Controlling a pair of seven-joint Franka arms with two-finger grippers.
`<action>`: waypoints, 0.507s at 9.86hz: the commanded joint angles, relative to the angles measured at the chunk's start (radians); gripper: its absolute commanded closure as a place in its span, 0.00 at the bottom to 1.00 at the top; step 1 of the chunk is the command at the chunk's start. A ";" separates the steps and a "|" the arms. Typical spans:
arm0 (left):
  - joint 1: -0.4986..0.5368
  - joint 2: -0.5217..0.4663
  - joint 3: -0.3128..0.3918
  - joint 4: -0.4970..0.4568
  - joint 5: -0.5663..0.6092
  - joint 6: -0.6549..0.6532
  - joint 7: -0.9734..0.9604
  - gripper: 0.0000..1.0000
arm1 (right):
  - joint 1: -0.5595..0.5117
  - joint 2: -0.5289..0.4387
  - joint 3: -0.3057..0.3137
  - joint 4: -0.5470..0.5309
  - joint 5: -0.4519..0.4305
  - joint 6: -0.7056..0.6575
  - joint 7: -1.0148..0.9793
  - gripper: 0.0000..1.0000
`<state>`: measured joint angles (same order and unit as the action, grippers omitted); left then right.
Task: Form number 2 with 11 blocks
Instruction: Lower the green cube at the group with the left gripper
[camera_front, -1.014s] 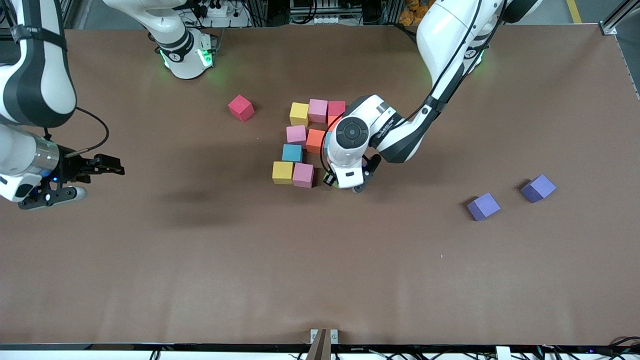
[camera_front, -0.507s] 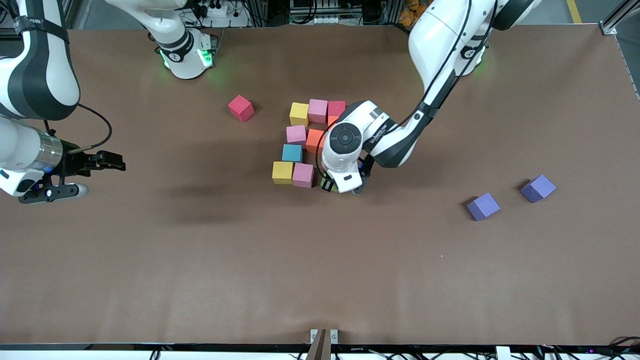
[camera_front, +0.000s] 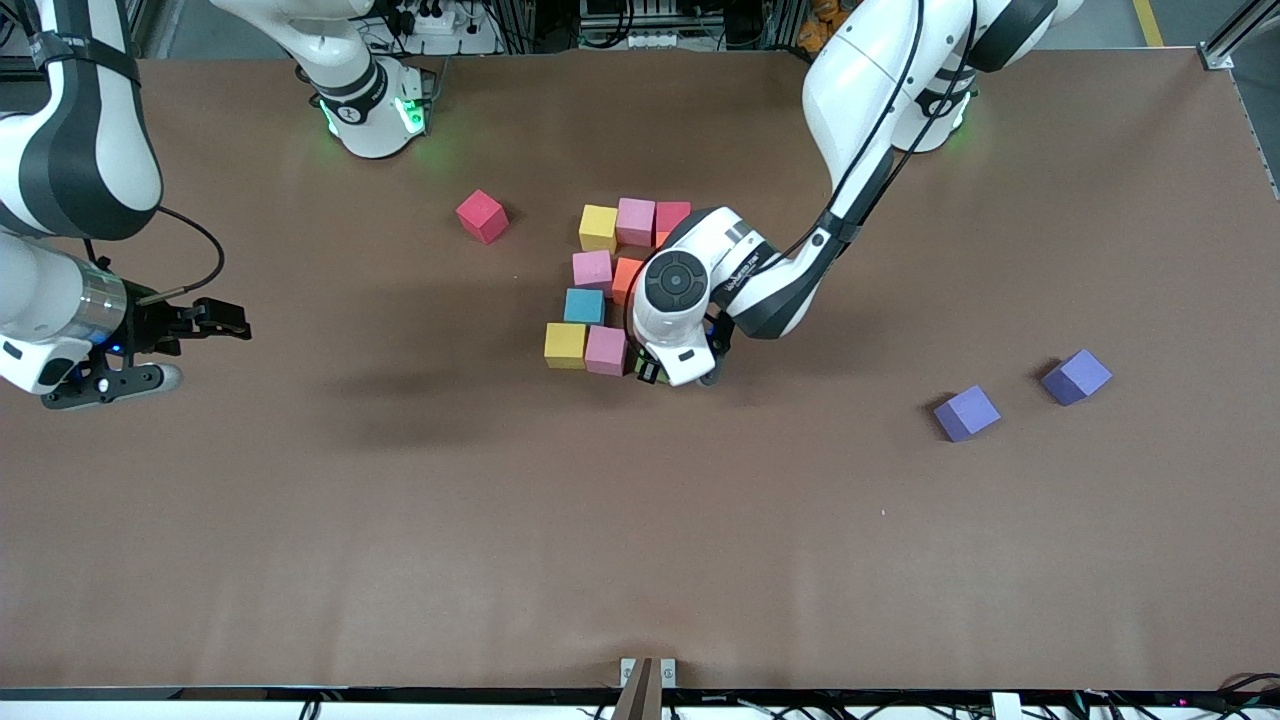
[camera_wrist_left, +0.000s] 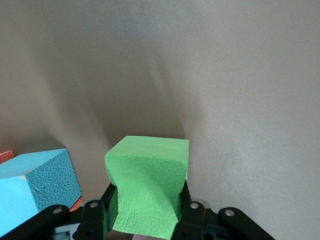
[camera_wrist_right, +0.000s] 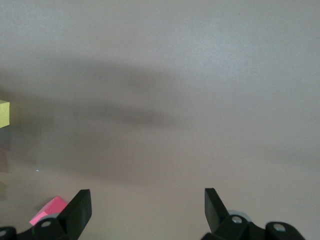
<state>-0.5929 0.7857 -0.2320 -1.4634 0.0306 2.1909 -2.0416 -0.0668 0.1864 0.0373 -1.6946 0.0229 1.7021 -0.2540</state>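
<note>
Brown table (camera_front: 400, 520) carries everything. Left arm reaches from its base down over the block cluster at mid-table; the left gripper (camera_front: 672, 372) sits low at the cluster's edge nearest the front camera, toward the left arm's end, jaws clamped on the green block (camera_wrist_left: 147, 182), whose sides are squeezed inward between the fingers (camera_wrist_left: 192, 217). Whether the green block touches the table: cannot tell. Right arm waits at its own end of the table, right gripper (camera_front: 150, 350) above bare tabletop, jaws wide apart, nothing between them. The number 2 (camera_front: 610, 290) is partly formed at mid-table: farthest row from the front camera has a yellow block (camera_front: 598, 227), pink block (camera_front: 636, 221) and red block (camera_front: 673, 216) edge to edge; next come a pink block (camera_front: 592, 269) and an orange block (camera_front: 626, 278), the latter partly covered by the left wrist; then a light blue block (camera_front: 584, 305); nearest row has a yellow block (camera_front: 565, 345) touching a pink block (camera_front: 605, 350), with the held green block just beside that pink one. A loose red block (camera_front: 482, 216) lies apart, toward the right arm's end. Two purple cubes (camera_front: 967, 413) (camera_front: 1076, 377) lie well apart from the cluster toward the left arm's end.
</note>
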 joint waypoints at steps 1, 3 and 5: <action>-0.022 0.017 0.016 0.032 -0.027 -0.025 -0.034 1.00 | -0.025 -0.015 0.024 -0.005 -0.017 -0.012 -0.024 0.00; -0.022 0.026 0.016 0.038 -0.058 -0.025 -0.037 1.00 | -0.024 -0.016 0.024 -0.005 -0.015 -0.012 -0.024 0.00; -0.022 0.036 0.017 0.043 -0.077 -0.025 -0.070 1.00 | -0.025 -0.015 0.024 -0.005 -0.015 -0.012 -0.031 0.00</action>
<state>-0.6001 0.7981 -0.2288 -1.4608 -0.0246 2.1894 -2.0790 -0.0668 0.1864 0.0377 -1.6946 0.0227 1.7017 -0.2680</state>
